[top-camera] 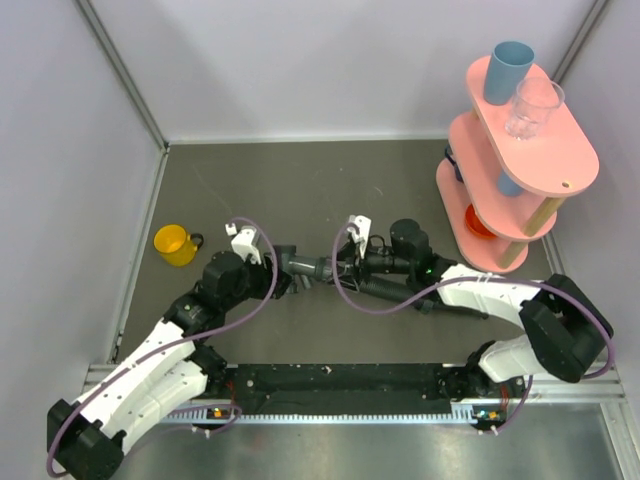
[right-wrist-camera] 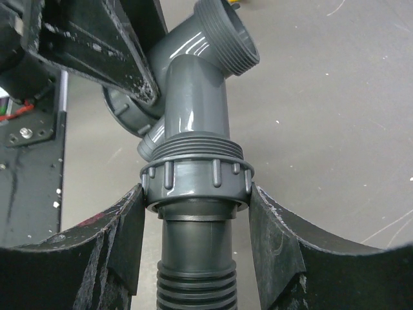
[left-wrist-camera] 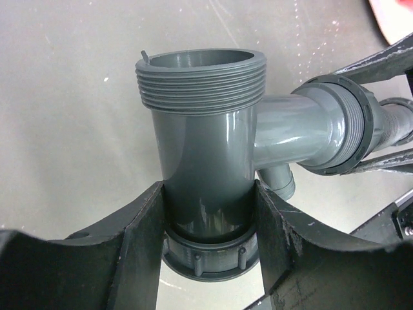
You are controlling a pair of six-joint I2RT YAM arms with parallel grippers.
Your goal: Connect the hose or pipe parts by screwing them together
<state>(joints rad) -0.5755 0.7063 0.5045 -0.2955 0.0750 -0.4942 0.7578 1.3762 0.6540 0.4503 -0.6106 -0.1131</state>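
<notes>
The dark grey branch fitting [left-wrist-camera: 200, 129] is being held up over the middle of the grey table [top-camera: 400, 190], between the two arms. Its thick tube is pointing its open threaded mouth away from the left gripper [left-wrist-camera: 208, 190], which is squeezing that tube on both sides. Its side arm is slanting off into the collar [right-wrist-camera: 197, 177] of the black ribbed hose [right-wrist-camera: 193, 284]. The right gripper [right-wrist-camera: 195, 197] is pinching that collar, and the hose is running back under the right arm. Both arms are bending at the elbow and reaching inward, grippers facing each other. A yellow mug [top-camera: 177, 244] is sitting far left, a pink shelf rack [top-camera: 520, 150] far right
</notes>
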